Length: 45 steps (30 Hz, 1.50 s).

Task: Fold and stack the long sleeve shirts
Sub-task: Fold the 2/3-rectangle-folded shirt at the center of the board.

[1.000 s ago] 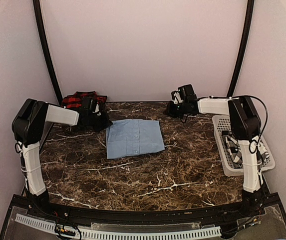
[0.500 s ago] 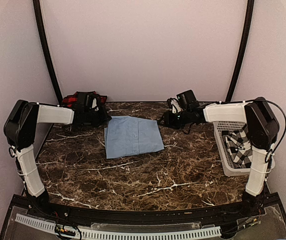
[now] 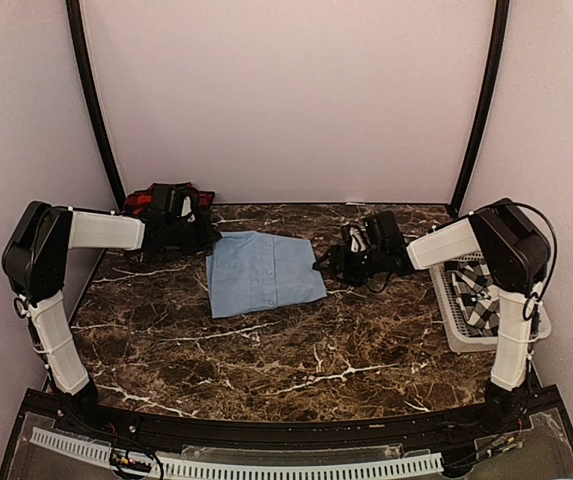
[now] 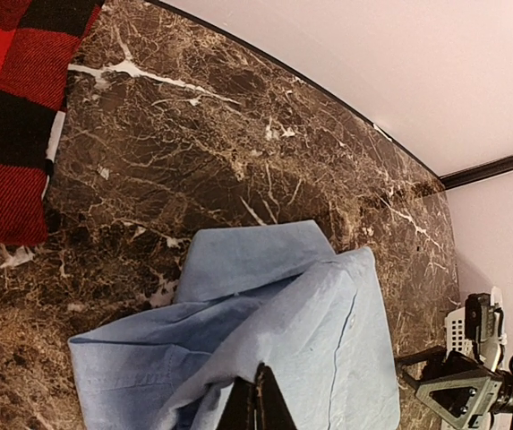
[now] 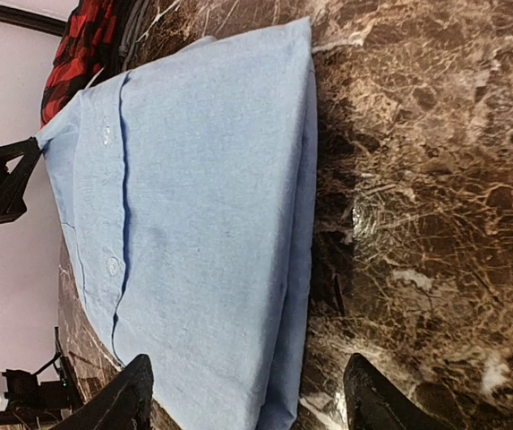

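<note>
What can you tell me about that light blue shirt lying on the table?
The light blue shirt is plain cloth, folded into a rough rectangle and lying flat on the dark marble table, towards the back. A button strip with small white buttons runs across its top face. The left gripper has its jaws shut on the far-left corner, which is drawn to a point. The right gripper is open, jaws straddling the right edge; I cannot tell if they touch the cloth.
</note>
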Each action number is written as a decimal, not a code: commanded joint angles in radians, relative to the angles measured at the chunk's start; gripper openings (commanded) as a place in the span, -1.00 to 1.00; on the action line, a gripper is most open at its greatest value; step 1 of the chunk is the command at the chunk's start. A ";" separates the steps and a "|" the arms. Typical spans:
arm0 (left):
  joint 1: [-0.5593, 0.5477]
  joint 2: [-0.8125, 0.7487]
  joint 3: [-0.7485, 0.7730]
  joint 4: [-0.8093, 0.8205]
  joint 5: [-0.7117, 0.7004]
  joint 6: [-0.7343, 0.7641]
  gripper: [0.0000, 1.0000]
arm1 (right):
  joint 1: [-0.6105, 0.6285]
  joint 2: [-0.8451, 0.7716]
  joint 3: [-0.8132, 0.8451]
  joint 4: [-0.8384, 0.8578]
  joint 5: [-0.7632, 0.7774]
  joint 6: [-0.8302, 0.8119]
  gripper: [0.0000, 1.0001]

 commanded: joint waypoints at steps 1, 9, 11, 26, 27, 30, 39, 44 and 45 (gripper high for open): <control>-0.001 -0.005 0.009 0.010 0.012 0.008 -1.00 | 0.005 0.059 0.046 0.111 -0.091 0.056 0.40; -0.001 -0.016 0.017 -0.005 0.017 0.010 -1.00 | 0.031 0.098 0.096 0.121 -0.111 0.088 0.29; -0.002 -0.017 0.017 -0.005 0.020 0.011 -1.00 | 0.038 0.092 0.093 0.120 -0.107 0.088 0.29; -0.002 -0.026 -0.008 0.013 0.031 0.006 -1.00 | 0.057 0.180 0.076 0.248 -0.198 0.162 0.32; -0.002 -0.031 -0.017 0.017 0.027 0.004 -1.00 | 0.057 0.187 0.074 0.253 -0.199 0.169 0.32; -0.002 -0.052 -0.037 0.020 0.011 0.002 -1.00 | 0.062 0.200 0.068 0.255 -0.189 0.183 0.34; -0.001 -0.119 -0.149 -0.017 -0.142 -0.048 -1.00 | 0.079 0.148 0.003 0.212 -0.073 0.194 0.38; -0.001 -0.100 -0.183 -0.103 -0.284 -0.109 -1.00 | 0.105 0.116 -0.028 0.180 -0.017 0.192 0.38; 0.000 -0.084 -0.183 -0.112 -0.300 -0.118 -1.00 | 0.113 0.107 -0.035 0.174 -0.006 0.193 0.38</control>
